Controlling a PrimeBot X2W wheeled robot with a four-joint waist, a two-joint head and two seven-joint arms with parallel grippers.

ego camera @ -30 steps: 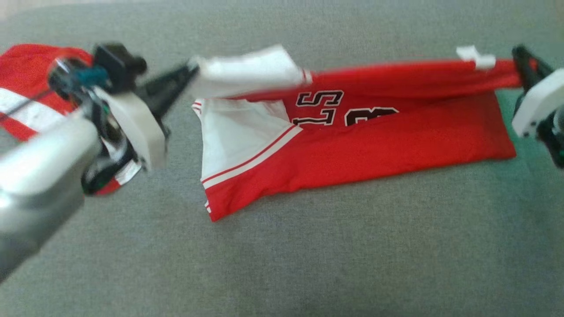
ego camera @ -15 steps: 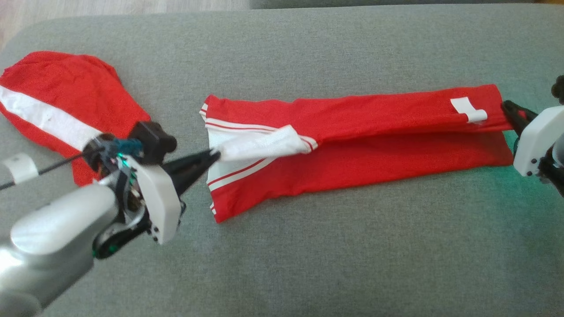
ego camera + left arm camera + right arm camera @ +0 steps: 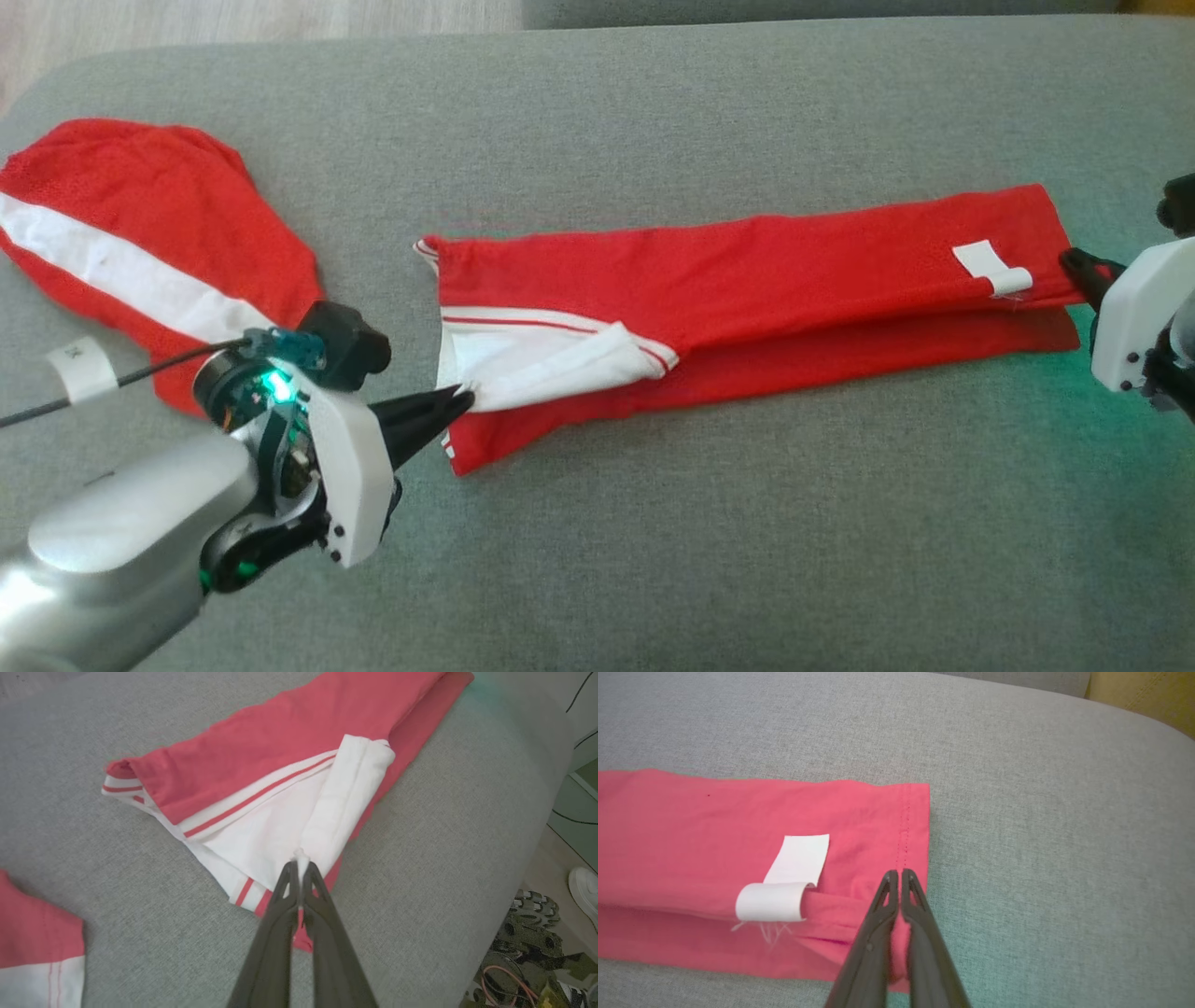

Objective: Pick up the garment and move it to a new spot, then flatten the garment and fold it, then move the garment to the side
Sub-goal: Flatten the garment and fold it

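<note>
On grey upholstery (image 3: 653, 560), left pincer (image 3: 464, 399) and right pincer (image 3: 1074, 262) clamp the garment (image 3: 747, 280).

grey fabric cushion (image 3: 653, 112); pale wooden floor (image 3: 233, 19) behind it.

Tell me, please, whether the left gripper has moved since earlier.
Yes: the left gripper, pinching the white sleeve, came down the view toward the garment's near corner.

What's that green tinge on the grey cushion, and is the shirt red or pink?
Head view: green glow on the cushion beside the right gripper, jersey strong red. Right wrist view: same green tint. Left wrist view: jersey washed out to pink.
</note>
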